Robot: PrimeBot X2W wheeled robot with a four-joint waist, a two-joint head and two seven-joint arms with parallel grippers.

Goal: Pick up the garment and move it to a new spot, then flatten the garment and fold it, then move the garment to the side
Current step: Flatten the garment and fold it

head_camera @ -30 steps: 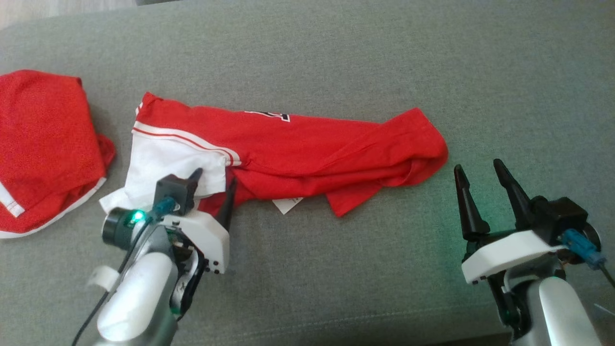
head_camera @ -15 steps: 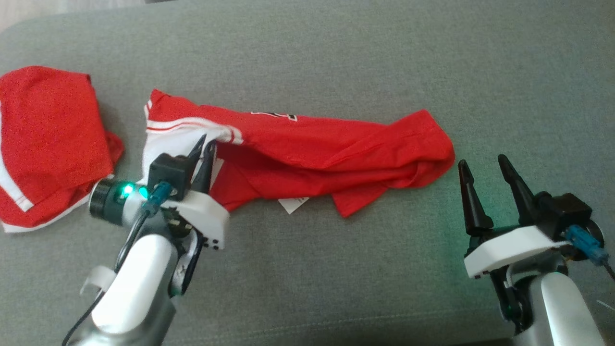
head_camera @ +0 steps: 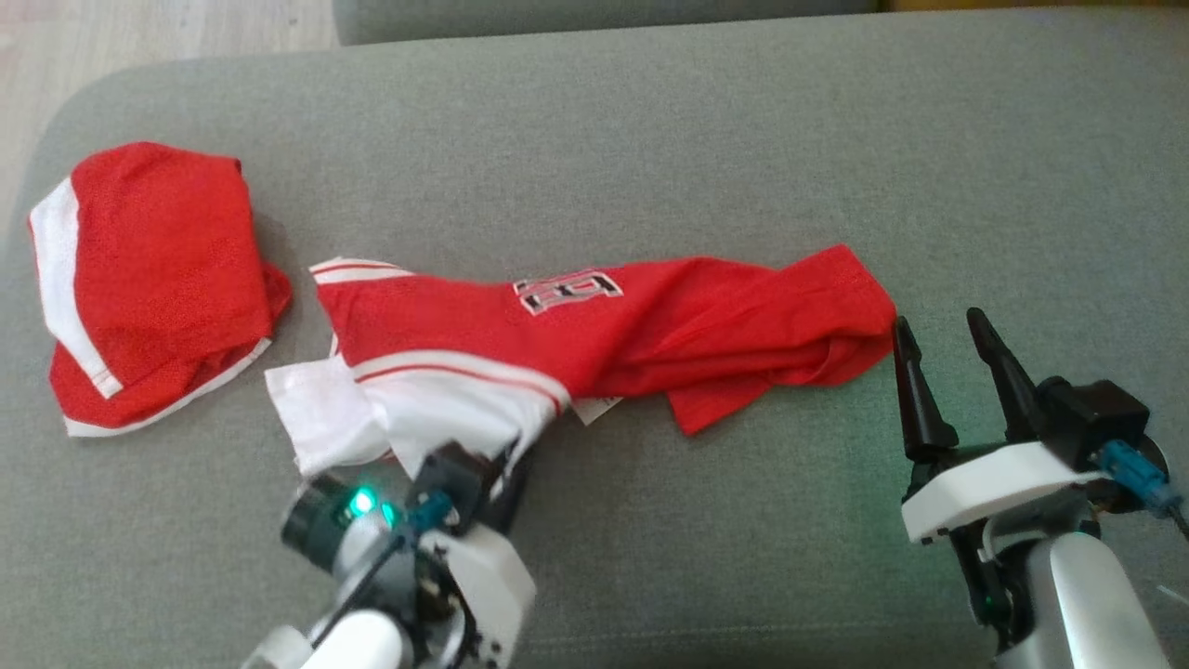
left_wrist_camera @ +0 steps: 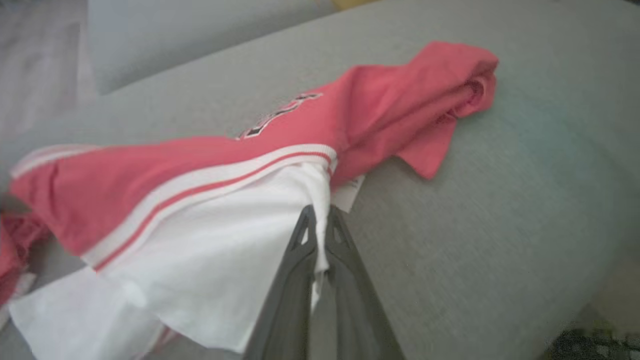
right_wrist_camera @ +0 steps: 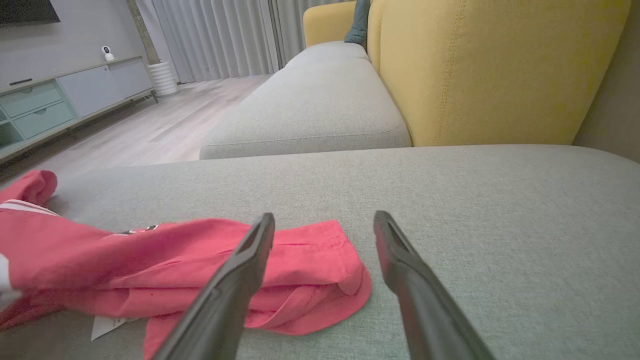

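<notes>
The left gripper (left_wrist_camera: 317,220) is clenching its fingers (left_wrist_camera: 292,265) on the white part of the garment (head_camera: 604,325), which is stretching away from them toward 1 o'clock across the grey sofa cushion (head_camera: 650,139). The right gripper (head_camera: 936,321) is standing with its jaws spread, grasping nothing, the garment's red end lying just beside it at 10 o'clock. A black-and-white print (head_camera: 567,290) is showing on the red cloth, too crumpled to read. A white tag (head_camera: 594,409) is peeking out beneath, its writing too small. A second red garment (head_camera: 158,279) is lying apart at 9 o'clock.
</notes>
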